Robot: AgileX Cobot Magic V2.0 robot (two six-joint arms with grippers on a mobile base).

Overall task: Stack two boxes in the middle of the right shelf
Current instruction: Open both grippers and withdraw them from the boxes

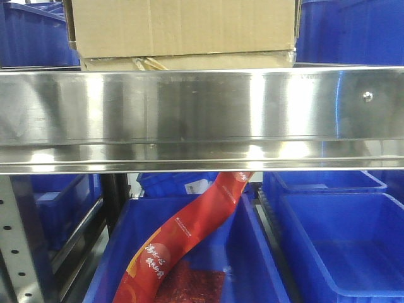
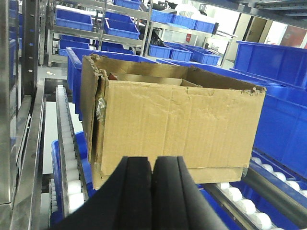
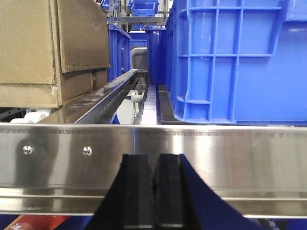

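Cardboard dominates the middle level: the big box (image 2: 172, 129), tan and creased, its near corner torn and its top flaps open, sits on the white rollers (image 2: 67, 158) just beyond the left gripper (image 2: 152, 191), whose black fingers (image 2: 136, 191) are pressed together on nothing. In the front view it rests on the thin flat box (image 1: 189, 62), both directly behind the shelf's (image 1: 189, 113) mirror-like front lip. The right gripper (image 3: 154, 196) hangs before that lip, fingers likewise closed and empty; the boxes lie up and to its left, a blue bin (image 3: 230, 62) up and to its right. Below the shelf a red packet (image 1: 183, 233) with white characters, too small to read, leans in a lower bin (image 1: 265, 265).
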